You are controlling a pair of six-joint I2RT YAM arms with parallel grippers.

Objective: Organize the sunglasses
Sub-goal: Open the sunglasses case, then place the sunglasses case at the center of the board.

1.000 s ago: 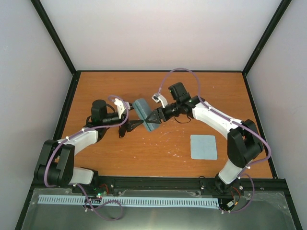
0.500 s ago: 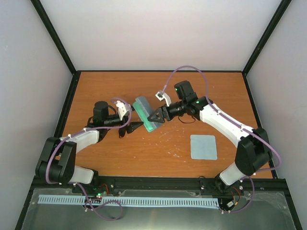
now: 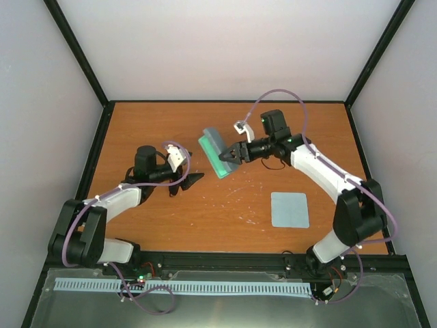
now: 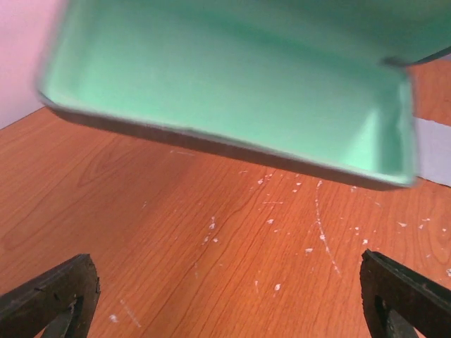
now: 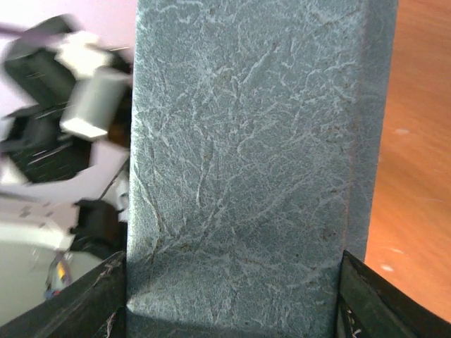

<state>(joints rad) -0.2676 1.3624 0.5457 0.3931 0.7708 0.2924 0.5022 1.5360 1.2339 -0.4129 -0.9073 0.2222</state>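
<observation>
My right gripper [image 3: 230, 155] is shut on the oblong grey-blue case [image 3: 216, 153] and holds it tilted above the table. Its green inside faces my left arm. In the right wrist view the case's textured grey shell [image 5: 246, 162] fills the frame between my fingers [image 5: 106, 299]. In the left wrist view the green inside [image 4: 232, 77] hangs above the wood and looks empty. My left gripper [image 3: 186, 182] is open and empty, well above the table to the left of the case, with its fingers [image 4: 53, 296] wide apart. The sunglasses show in no view.
The flat pale blue cloth [image 3: 290, 210] lies on the wooden table [image 3: 225, 212] at the right, near my right arm's base. Black frame posts and pale walls bound the table on three sides.
My right gripper has lifted the case and carried it up and to the right, away from my left gripper. My left gripper has stayed almost in place.
</observation>
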